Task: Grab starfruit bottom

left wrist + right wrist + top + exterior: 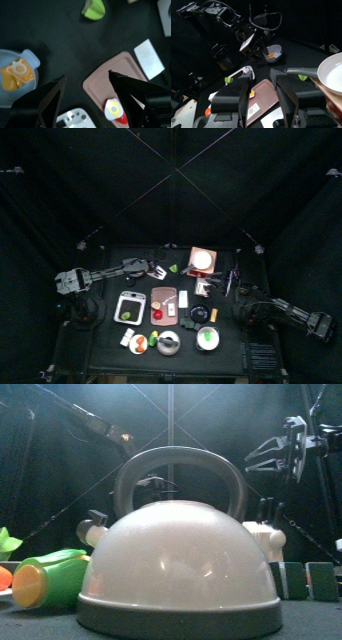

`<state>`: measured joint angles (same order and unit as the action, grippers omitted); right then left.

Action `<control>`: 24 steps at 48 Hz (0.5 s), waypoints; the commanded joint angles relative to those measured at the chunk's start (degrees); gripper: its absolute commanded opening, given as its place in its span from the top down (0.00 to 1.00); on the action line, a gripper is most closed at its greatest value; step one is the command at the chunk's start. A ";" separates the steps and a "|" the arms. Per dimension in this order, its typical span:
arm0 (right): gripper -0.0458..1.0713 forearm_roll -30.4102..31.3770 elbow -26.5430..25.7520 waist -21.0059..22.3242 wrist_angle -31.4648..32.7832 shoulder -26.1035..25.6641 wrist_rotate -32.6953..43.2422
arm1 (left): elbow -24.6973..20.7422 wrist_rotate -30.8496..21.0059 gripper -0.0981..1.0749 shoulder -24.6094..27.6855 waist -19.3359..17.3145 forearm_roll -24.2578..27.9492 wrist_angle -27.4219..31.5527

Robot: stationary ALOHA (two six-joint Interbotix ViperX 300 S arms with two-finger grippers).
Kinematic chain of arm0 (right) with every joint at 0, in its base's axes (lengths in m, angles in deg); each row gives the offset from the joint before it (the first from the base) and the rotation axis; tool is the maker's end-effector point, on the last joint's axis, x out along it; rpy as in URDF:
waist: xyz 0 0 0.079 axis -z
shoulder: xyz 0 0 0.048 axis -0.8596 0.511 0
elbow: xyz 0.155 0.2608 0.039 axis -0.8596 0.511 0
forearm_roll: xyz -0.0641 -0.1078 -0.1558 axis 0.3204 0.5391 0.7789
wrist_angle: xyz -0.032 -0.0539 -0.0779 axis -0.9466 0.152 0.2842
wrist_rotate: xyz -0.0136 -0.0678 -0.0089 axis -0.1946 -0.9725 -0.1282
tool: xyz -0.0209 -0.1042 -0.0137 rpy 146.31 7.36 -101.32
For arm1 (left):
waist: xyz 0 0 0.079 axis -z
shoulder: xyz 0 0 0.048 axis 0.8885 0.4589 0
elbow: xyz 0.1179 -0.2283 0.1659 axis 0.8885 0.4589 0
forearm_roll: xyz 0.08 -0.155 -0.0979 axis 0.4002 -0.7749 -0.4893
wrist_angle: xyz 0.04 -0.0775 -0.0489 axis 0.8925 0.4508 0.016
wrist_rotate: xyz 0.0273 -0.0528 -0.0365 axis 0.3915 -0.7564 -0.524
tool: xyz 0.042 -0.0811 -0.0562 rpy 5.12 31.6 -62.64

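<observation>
The starfruit (124, 314) is a small yellow-green lump lying in the white tray (131, 298) on the table's left side. My left gripper (154, 271) hovers behind the tray, over the back of the table. In its wrist view the left gripper (90, 95) stands wide open with nothing between its jaws, above the edge of a pink cutting board (127, 80); the starfruit does not show there. My right gripper (268, 97) rests open at the table's right side (254, 311), far from the fruit.
A large white kettle (181, 569) fills the front view, with a toy corn cob in a green husk (47, 579) lying beside it. A blue bowl (17, 70) holds something yellow. To the right of it lies a tiny bright-green piece (93, 9). A white pan (331, 72) sits near the right arm.
</observation>
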<state>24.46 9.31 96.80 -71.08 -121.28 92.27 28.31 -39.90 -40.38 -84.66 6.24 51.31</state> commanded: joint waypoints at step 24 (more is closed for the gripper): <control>0.30 -0.18 -0.62 0.09 -0.26 0.26 0.00 | 5.89 -21.01 0.07 -10.20 15.47 13.89 19.95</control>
<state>24.55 9.22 96.80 -71.08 -121.28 92.27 33.41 -58.89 -47.76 -70.77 19.51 69.85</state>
